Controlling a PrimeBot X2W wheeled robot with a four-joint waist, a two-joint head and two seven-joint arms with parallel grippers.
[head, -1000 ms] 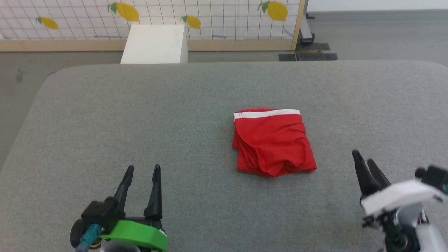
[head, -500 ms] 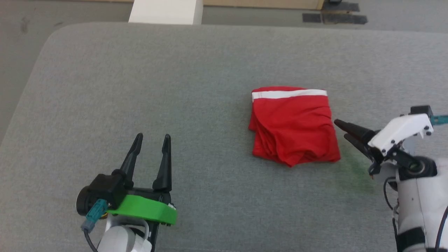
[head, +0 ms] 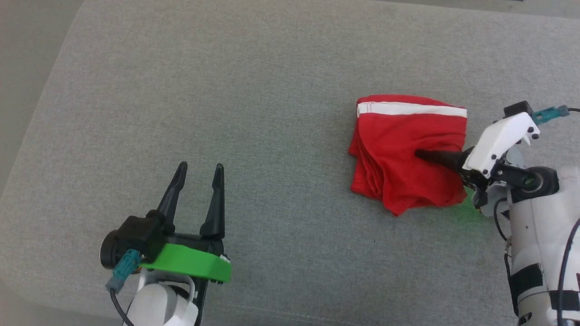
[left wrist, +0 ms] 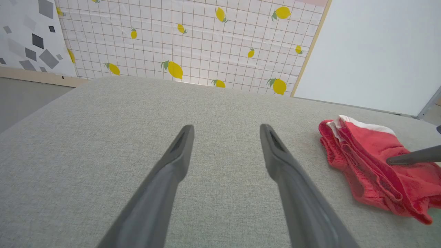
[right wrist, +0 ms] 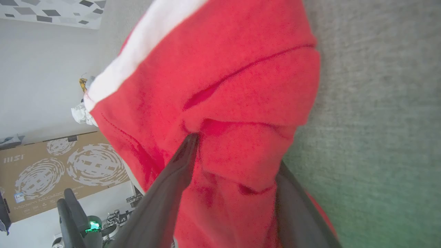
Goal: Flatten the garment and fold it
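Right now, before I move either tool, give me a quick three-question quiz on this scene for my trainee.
1. True or false: the left tool touches the garment.
2. The fingers of the right tool are: A) over bare table; B) astride a fold of the garment; C) pinching the white stripe.
3. Fill in: in the head view, the white stripe runs along the garment's ___ edge.
Key: 1 false, it hovers open over the grey table, apart from the garment. 2 B. 3 far.
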